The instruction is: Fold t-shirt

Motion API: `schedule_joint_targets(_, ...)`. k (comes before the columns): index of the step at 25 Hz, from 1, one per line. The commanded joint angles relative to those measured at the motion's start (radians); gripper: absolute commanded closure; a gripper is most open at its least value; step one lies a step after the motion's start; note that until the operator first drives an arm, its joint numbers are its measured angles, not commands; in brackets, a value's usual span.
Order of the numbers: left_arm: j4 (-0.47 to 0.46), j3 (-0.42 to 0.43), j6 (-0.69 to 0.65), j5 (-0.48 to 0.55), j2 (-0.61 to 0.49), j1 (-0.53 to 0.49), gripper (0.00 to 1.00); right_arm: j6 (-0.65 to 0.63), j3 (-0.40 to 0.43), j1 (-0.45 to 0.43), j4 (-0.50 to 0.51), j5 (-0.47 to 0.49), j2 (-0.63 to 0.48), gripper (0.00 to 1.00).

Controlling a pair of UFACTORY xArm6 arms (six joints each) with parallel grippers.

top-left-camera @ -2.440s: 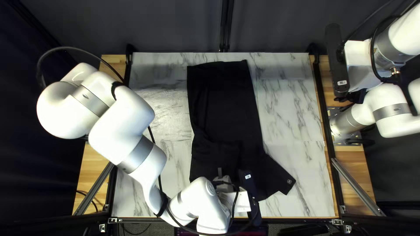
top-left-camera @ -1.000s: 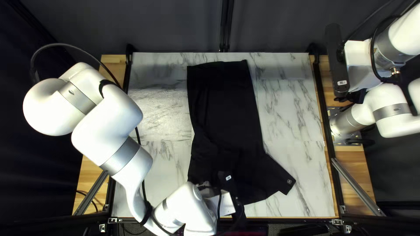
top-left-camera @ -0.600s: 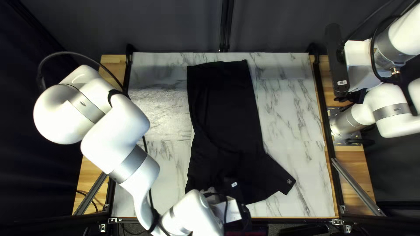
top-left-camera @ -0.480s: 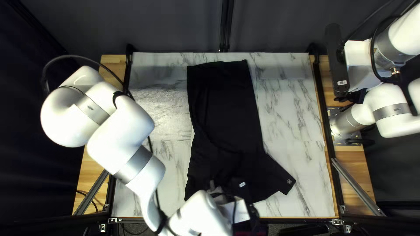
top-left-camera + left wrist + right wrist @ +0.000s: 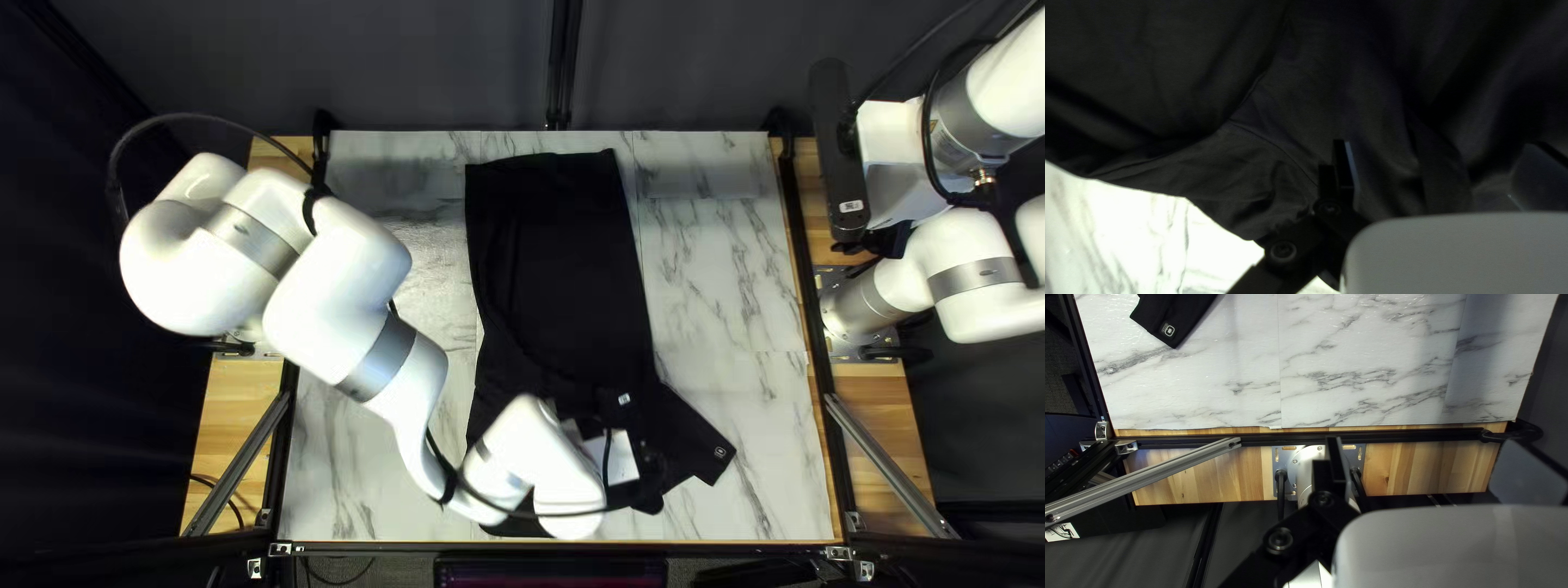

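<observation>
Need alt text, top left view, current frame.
A black t-shirt lies on a marble-patterned tabletop, one sleeve angled out toward the near right. The robot's left arm reaches over the shirt's near end, hiding part of it; the right arm is off to the right, away from the cloth.

Slanted view from above, left wrist close over shirt (image 5: pixel 1290 109), apparently, right wrist higher, sharing first's sleeve (image 5: pixel 1178 316)
</observation>
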Motion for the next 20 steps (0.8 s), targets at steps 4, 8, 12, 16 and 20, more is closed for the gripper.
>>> schedule_joint_targets(4, -0.024, 0.005, 0.028, 0.003, -0.018, 0.0, 1.0, 0.0, 0.0, 0.0, 0.0, 0.0, 0.0, 0.0)
schedule_joint_targets(8, -0.014, 0.006, 0.023, 0.017, -0.039, -0.004, 1.0, 0.0, 0.0, 0.0, 0.0, 0.0, 0.0, 0.0)
schedule_joint_targets(12, 0.009, 0.012, -0.003, 0.031, -0.072, -0.015, 1.0, 0.0, 0.0, 0.0, 0.0, 0.0, 0.0, 0.0)
schedule_joint_targets(16, 0.075, 0.042, -0.082, 0.03, -0.123, -0.041, 1.0, 0.0, 0.0, 0.0, 0.0, 0.0, 0.0, 0.0)
schedule_joint_targets(20, 0.211, 0.167, -0.237, -0.055, -0.219, -0.075, 1.0, 0.0, 0.0, 0.0, 0.0, 0.0, 0.0, 0.0)
